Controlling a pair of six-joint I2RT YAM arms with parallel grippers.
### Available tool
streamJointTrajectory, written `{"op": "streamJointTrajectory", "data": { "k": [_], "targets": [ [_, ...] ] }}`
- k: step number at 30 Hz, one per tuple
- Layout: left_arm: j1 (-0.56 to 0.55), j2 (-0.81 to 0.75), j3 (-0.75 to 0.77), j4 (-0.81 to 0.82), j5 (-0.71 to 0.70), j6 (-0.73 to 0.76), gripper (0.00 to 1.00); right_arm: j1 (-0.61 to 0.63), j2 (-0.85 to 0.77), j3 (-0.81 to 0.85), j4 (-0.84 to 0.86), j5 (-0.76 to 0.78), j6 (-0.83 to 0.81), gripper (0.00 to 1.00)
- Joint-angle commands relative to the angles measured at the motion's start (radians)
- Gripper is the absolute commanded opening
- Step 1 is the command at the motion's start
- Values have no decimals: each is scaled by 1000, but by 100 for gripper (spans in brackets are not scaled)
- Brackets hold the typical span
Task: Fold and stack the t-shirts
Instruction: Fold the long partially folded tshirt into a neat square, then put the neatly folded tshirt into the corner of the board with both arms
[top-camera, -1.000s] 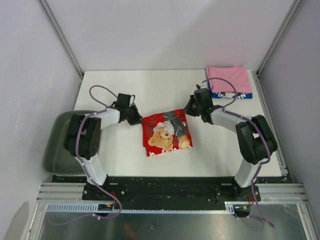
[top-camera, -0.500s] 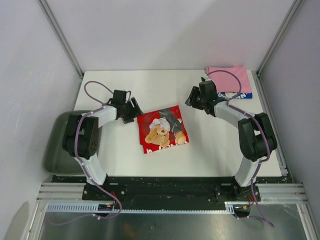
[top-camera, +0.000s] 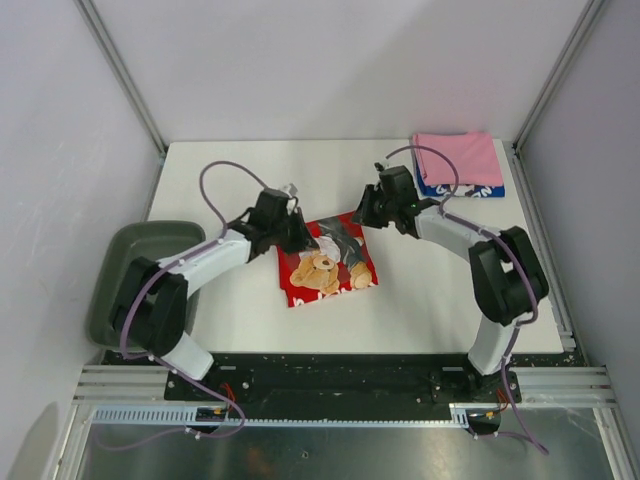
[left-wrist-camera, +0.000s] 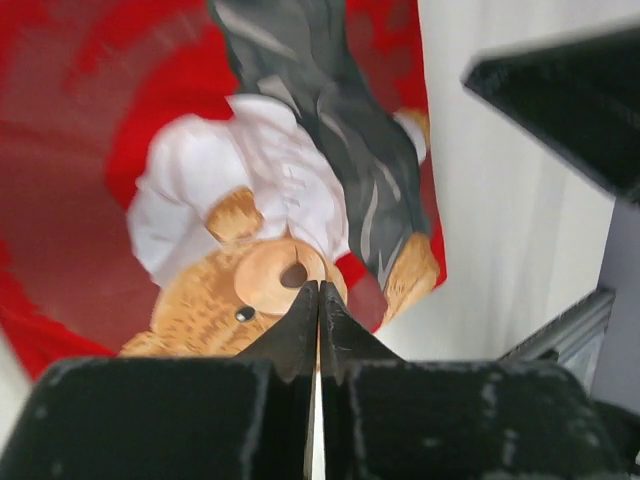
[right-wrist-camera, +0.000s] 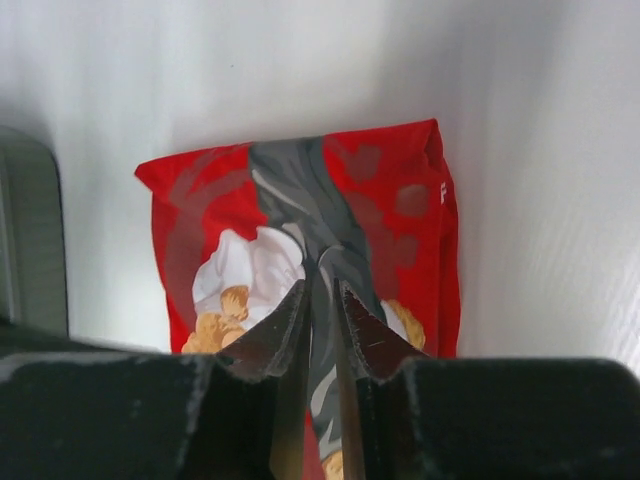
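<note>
the folded red t-shirt (top-camera: 326, 258) is lying mid-frame on the bench (top-camera: 240, 170), its left edge under the closed, empty left pincer (top-camera: 303, 236) and its upper right corner beside the nearly closed right pincer (top-camera: 366, 212).

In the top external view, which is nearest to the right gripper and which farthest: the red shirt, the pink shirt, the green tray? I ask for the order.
1. The folded red bear-print t-shirt, just left of and below the right gripper.
2. The folded pink t-shirt, at the far right corner.
3. The grey-green plastic tray, at the table's left edge.
</note>
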Motion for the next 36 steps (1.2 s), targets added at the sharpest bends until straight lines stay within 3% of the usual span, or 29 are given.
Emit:
{"op": "streamJointTrajectory", "data": {
  "k": [1, 5, 12, 21, 29, 32, 36],
  "targets": [
    [-57, 47, -26, 20, 37, -58, 0, -22, 112, 52, 152, -112, 41, 18],
    [-67, 113, -38, 45, 54, -65, 0, -49, 220, 90, 233, -164, 101, 18],
    [-55, 208, -59, 69, 53, -47, 0, -86, 377, 198, 187, -201, 157, 21],
    [-13, 144, -77, 71, 78, -31, 0, -102, 280, 216, 51, -170, 70, 27],
    [-13, 34, -70, 71, 145, -44, 0, -184, 168, 224, -123, 143, 12, 28],
    [-29, -4, -76, 71, 193, -47, 2, -216, 186, 259, -188, 310, 4, 28],
    [-49, -64, -107, 72, 240, -48, 7, -248, 252, 313, -229, 415, -7, 28]
  ]
}}
